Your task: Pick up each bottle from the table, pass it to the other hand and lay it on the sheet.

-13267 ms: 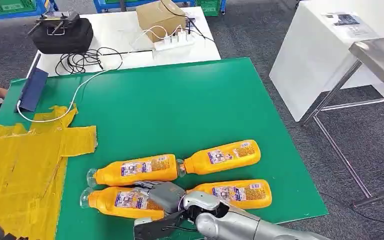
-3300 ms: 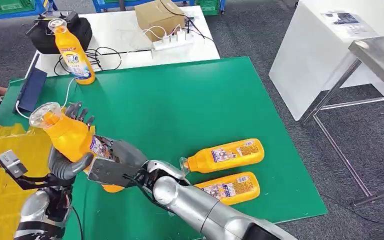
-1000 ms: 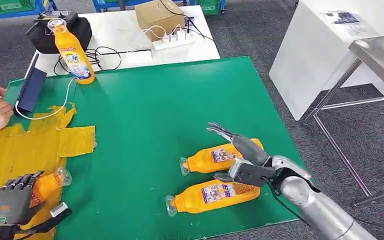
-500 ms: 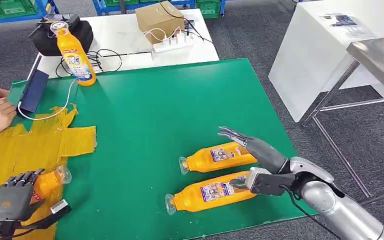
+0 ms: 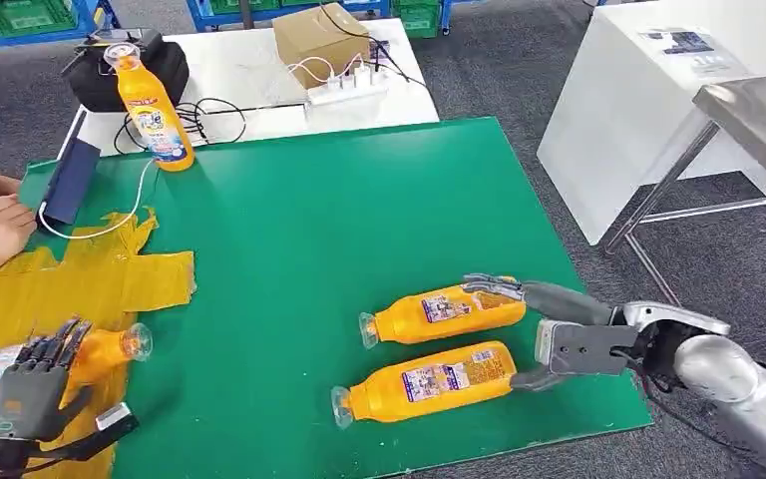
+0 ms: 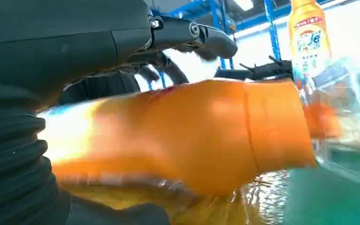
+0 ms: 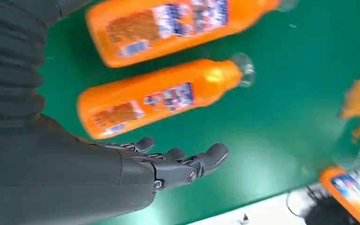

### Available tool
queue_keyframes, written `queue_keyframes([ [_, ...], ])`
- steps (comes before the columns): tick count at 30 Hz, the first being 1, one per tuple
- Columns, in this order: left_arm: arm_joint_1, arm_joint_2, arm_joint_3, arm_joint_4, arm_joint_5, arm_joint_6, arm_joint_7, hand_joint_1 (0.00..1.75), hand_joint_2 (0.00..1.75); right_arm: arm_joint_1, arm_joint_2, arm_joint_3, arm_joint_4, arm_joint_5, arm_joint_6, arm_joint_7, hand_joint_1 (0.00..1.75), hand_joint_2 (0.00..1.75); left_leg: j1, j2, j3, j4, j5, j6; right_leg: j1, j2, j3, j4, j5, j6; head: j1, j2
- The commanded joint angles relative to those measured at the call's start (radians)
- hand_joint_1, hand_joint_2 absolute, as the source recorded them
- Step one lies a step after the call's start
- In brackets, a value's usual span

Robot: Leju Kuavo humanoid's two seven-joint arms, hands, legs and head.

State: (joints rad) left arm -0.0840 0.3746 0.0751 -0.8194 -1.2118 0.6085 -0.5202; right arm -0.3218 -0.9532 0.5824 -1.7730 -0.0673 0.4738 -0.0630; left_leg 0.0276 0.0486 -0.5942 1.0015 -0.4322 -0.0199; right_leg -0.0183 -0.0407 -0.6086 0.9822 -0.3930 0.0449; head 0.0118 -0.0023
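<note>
**Bottles: smooth, round, take them at the label**

Bottles lie in three places. The near bottle (image 5: 427, 382) and the far bottle (image 5: 444, 312) rest on their sides on the green surface (image 5: 339, 220). The right robot hand (image 5: 544, 334) is just beside their bases, fingers apart, empty. The left robot hand (image 5: 32, 384) is open beside a third bottle (image 5: 80, 357) on the yellow sheet (image 5: 70, 284). You should expect a stiff, slippery plastic body that rolls easily; grip around the labelled middle, not the narrow neck.

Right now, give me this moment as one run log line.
left robot hand: open, beside bottle on yellow sheet | right robot hand: open, beside two lying bottles | upright bottle: far corner
</note>
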Motion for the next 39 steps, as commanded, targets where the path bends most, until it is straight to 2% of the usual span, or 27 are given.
queue_keyframes([
  [1, 0.024, -0.02, -0.164, -0.165, 0.571, -0.295, -0.178, 0.0, 1.75, -0.112, 0.097, 0.356, 0.211, 0.277, -0.082, 0.0, 0.0, 1.75, 0.002, -0.002, 0.005, -0.003, 0.0, 0.002, 0.002, 0.004, 0.005, -0.005, 0.001, -0.002, 0.0, 0.0],
  [24, 0.027, -0.011, -0.179, -0.191, 0.603, -0.312, -0.178, 0.0, 1.75, -0.148, 0.056, 0.397, 0.185, 0.243, -0.071, 0.015, 0.0, 1.75, 0.0, -0.003, -0.001, 0.0, 0.0, 0.004, 0.0, 0.002, -0.002, -0.001, -0.002, 0.001, 0.0, 0.0],
  [29, 0.016, -0.012, -0.209, -0.222, 0.693, -0.345, -0.178, 0.0, 1.75, -0.139, 0.077, 0.442, 0.225, 0.303, -0.099, 0.028, 0.0, 1.75, 0.0, -0.005, -0.001, -0.001, 0.0, 0.004, 0.0, 0.001, -0.002, -0.002, -0.002, 0.001, 0.0, 0.0],
  [31, 0.012, -0.015, -0.211, -0.219, 0.698, -0.349, -0.178, 0.0, 1.75, -0.12, 0.119, 0.451, 0.274, 0.363, -0.162, 0.017, 0.0, 1.75, 0.001, -0.005, 0.0, -0.001, 0.0, 0.004, 0.001, 0.001, -0.001, -0.003, -0.002, 0.0, 0.0, 0.0],
  [32, -0.008, -0.018, -0.244, -0.237, 0.74, -0.381, -0.178, 0.0, 1.75, -0.091, 0.215, 0.464, 0.406, 0.481, -0.164, 0.04, 0.0, 1.75, 0.001, -0.004, -0.001, -0.002, 0.0, 0.004, 0.001, 0.0, -0.001, -0.003, -0.001, 0.001, 0.0, 0.0],
  [34, -0.06, -0.049, -0.27, -0.203, 0.74, -0.392, -0.178, 0.0, 1.75, -0.039, 0.428, 0.485, 0.715, 0.672, -0.274, -0.007, 0.0, 1.75, 0.003, -0.006, 0.004, -0.005, 0.002, 0.004, 0.003, 0.0, 0.005, -0.009, 0.001, 0.0, 0.0, 0.0],
  [36, -0.107, -0.065, -0.303, -0.169, 0.743, -0.397, -0.178, 0.0, 1.75, -0.006, 0.583, 0.493, 0.958, 0.763, -0.343, -0.025, 0.0, 1.75, 0.005, -0.004, 0.005, -0.006, 0.002, 0.002, 0.005, 0.0, 0.005, -0.011, 0.001, 0.001, 0.0, 0.0],
  [37, -0.123, -0.069, -0.31, -0.152, 0.744, -0.394, -0.178, 0.0, 1.75, 0.0, 0.622, 0.498, 1.023, 0.787, -0.372, -0.031, 0.0, 1.75, 0.006, -0.005, 0.007, -0.008, 0.003, 0.003, 0.007, 0.001, 0.008, -0.013, 0.002, 0.0, 0.001, 0.0],
  [38, -0.136, -0.069, -0.325, -0.149, 0.756, -0.4, -0.178, 0.0, 1.75, 0.012, 0.665, 0.5, 1.091, 0.817, -0.39, -0.028, 0.19, 1.75, 0.005, -0.004, 0.003, -0.005, 0.002, 0.002, 0.006, -0.001, 0.003, -0.008, 0.0, 0.001, 0.0, 0.0],
  [39, -0.148, -0.07, -0.334, -0.138, 0.758, -0.397, -0.178, 0.0, 1.75, 0.021, 0.697, 0.498, 1.141, 0.833, -0.402, -0.027, 1.75, 1.75, 0.006, -0.006, 0.007, -0.008, 0.003, 0.002, 0.007, -0.001, 0.007, -0.012, 0.002, 0.0, 0.001, 0.0],
])
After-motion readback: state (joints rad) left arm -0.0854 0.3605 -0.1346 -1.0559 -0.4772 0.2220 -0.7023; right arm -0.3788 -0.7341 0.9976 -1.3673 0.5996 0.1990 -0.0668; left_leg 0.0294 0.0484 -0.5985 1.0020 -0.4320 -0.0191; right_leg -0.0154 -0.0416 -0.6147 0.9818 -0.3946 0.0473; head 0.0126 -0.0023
